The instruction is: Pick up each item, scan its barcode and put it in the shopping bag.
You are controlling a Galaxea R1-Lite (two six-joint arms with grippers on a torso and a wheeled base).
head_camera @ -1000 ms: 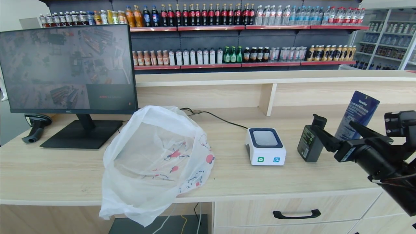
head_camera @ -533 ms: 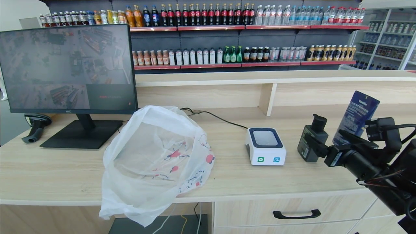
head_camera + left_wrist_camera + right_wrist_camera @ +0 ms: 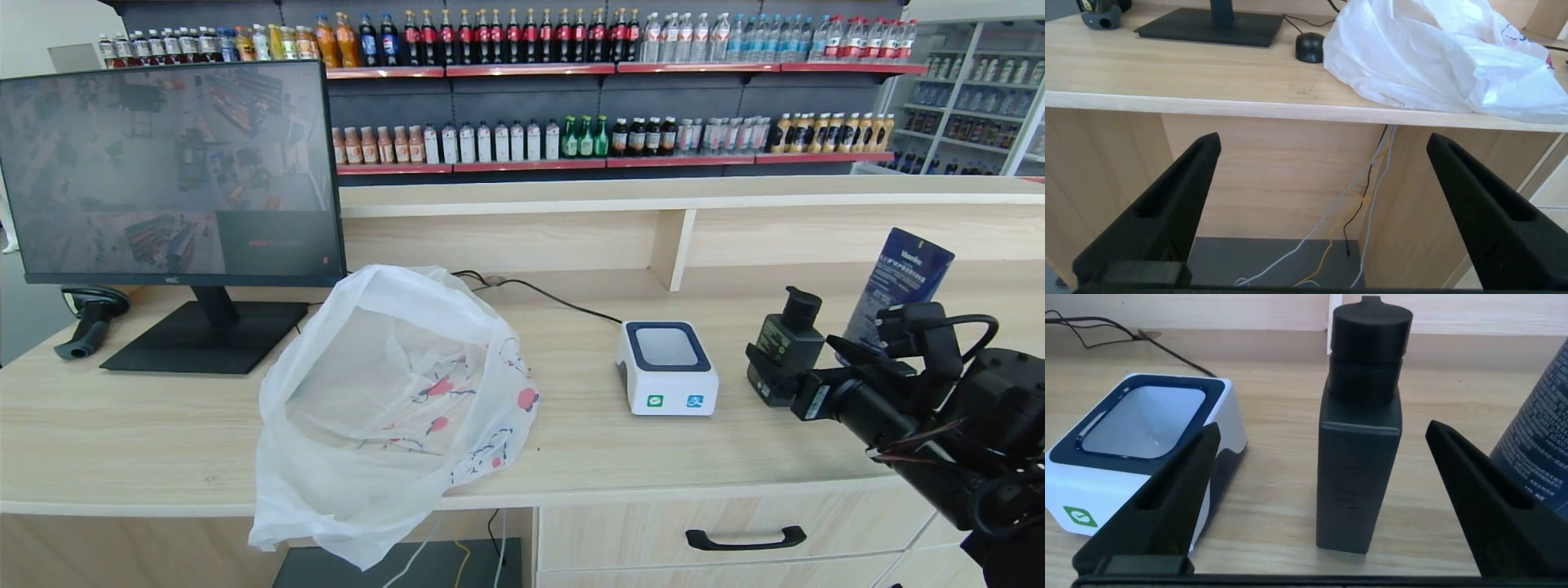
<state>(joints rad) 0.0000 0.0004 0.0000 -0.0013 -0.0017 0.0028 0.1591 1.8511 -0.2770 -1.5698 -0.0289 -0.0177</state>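
Observation:
A dark grey bottle (image 3: 782,347) with a black cap stands upright on the counter, right of the white barcode scanner (image 3: 665,367). My right gripper (image 3: 804,353) is open, one finger on each side of the bottle (image 3: 1360,465), and I cannot tell whether they touch it. Just behind it to the right a blue bottle (image 3: 898,282) stands tilted. The white plastic shopping bag (image 3: 392,400) lies open at the counter's front, hanging over the edge. My left gripper (image 3: 1323,139) is open and holds nothing, low in front of the counter, below the bag (image 3: 1437,57).
A monitor (image 3: 171,171) stands at the counter's left, with a handheld scanner (image 3: 90,318) beside it and a mouse (image 3: 1308,46) near its base. A cable (image 3: 539,294) runs behind the bag to the scanner. A raised shelf (image 3: 678,196) backs the counter. A drawer handle (image 3: 744,539) sits below.
My right gripper has come down and moved left, from beside the dark bottle's top to around its body. The bottle, bag and scanner have not moved.

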